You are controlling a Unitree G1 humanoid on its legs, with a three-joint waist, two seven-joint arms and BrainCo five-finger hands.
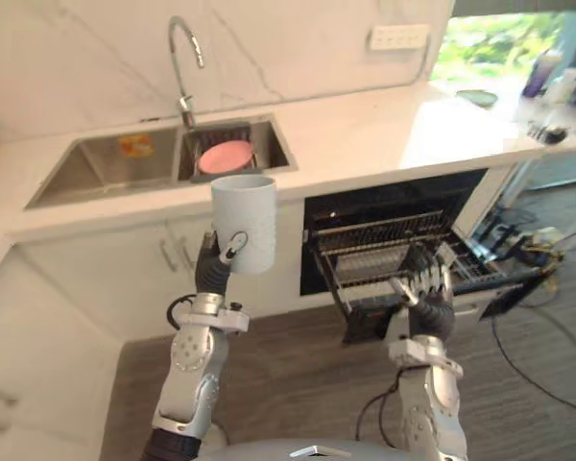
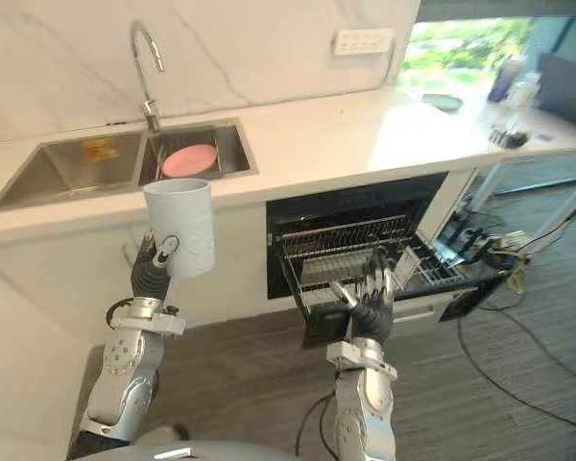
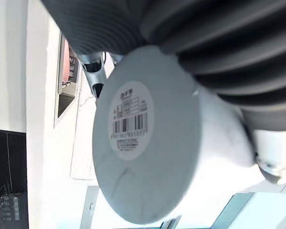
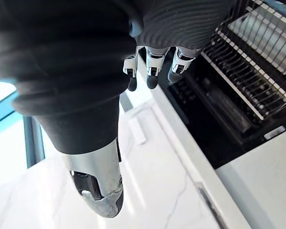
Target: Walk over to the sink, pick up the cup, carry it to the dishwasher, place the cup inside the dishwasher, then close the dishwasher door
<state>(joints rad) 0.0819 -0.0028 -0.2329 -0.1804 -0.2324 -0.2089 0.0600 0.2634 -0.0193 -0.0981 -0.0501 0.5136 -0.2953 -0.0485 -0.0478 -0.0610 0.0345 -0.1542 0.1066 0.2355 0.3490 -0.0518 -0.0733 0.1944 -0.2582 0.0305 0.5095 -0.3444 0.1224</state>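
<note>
Left hand [image 1: 211, 267] is wrapped round the cup [image 1: 245, 223], with the thumb on its side. The cup is pale and tall. It stands up straight in the hand with its open mouth up, and the left wrist view shows its round bottom with a sticker on it. It is held up in the air in front of the table's [image 1: 365, 134] front edge, just below the sink [image 1: 106, 168]. A pink plate [image 1: 225, 156] lies in the sink.

Right hand [image 1: 424, 288] is relaxed, with straight fingers, and holds nothing. It hangs in front of the rack [image 1: 384, 252] that is pulled out of the dishwasher [image 1: 394, 206].

The dishwasher stands open under the table, off to the right of the cup and lower down. So I think the cup must go right and down to reach the rack. The right hand is nearer the rack, but the left hand has the cup. I think the cup may need to tip over to sit well in the rack.
</note>
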